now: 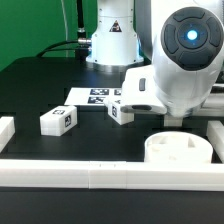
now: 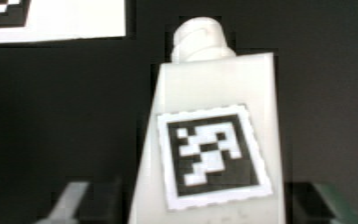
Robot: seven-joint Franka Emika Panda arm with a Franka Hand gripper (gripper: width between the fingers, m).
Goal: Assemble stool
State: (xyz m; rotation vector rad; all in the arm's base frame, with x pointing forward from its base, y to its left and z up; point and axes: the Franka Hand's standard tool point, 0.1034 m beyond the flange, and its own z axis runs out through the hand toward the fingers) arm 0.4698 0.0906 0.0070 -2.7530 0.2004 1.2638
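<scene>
In the wrist view a white stool leg [image 2: 211, 130] with a black-and-white tag lies lengthwise between my fingers, its rounded peg end pointing away. My gripper [image 2: 190, 204] straddles the leg's near end. One finger [image 2: 66, 203] and the other [image 2: 318, 202] stand either side with dark gaps to the leg, so it is open and not gripping. In the exterior view this leg [image 1: 122, 110] sits under the arm's hand, and a second leg [image 1: 58, 121] lies to its left. The round seat [image 1: 178, 148] rests at the front right.
The marker board [image 1: 95, 96] lies flat behind the legs, and a corner of it [image 2: 34, 20] shows in the wrist view. A low white rail [image 1: 100, 176] runs along the front and another rail [image 1: 5, 130] sits on the exterior view's left. The robot base [image 1: 112, 40] stands at the back.
</scene>
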